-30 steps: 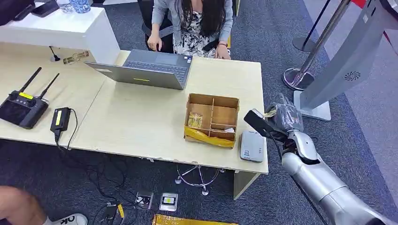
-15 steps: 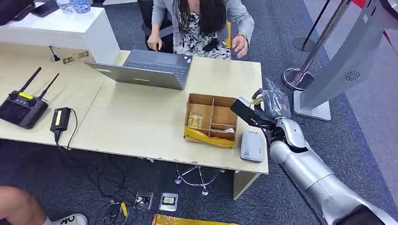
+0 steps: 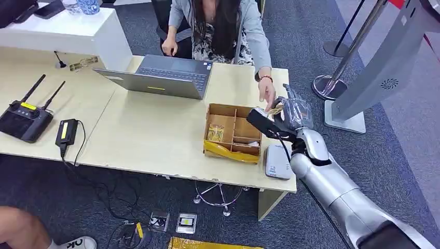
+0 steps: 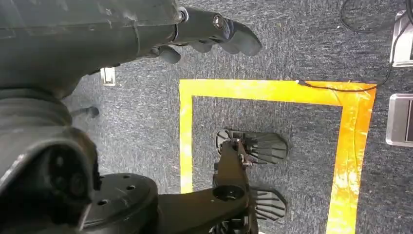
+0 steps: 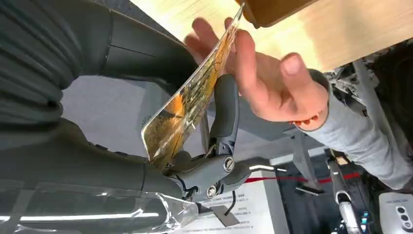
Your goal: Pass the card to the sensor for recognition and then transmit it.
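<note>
Right now the robot's right hand (image 3: 291, 111), grey and wrapped in clear plastic, is raised above the far right corner of the pale wooden desk (image 3: 155, 135), its thumb and dark fingers (image 5: 225, 109) pinching a glossy gold-patterned card (image 5: 187, 95) by its lower end. A seated person in a grey jacket leans over from the far side, and that person's hand (image 5: 263, 80) is reaching open for the upper end of the card, so only the robot holds it; in the head view the card (image 3: 275, 110) is a small yellow sliver between the two hands. Just beside them, towards the desk's middle, sits an open brown cardboard box (image 3: 233, 133) divided into compartments, with yellow tape along its near wall: one compartment on its left side holds a small yellowish packet, a near one on the right holds something white that I cannot make out, and the others look bare. A flat grey card reader (image 3: 278, 162) lies near the desk's front right corner, just beside the box. Further along the desk are an open grey laptop (image 3: 161, 77) and a black remote controller with two antennas (image 3: 24, 118). The left hand (image 4: 214, 34) hangs over dark carpet marked with yellow floor tape (image 4: 272, 92), fingers loosely curled around nothing.
</note>
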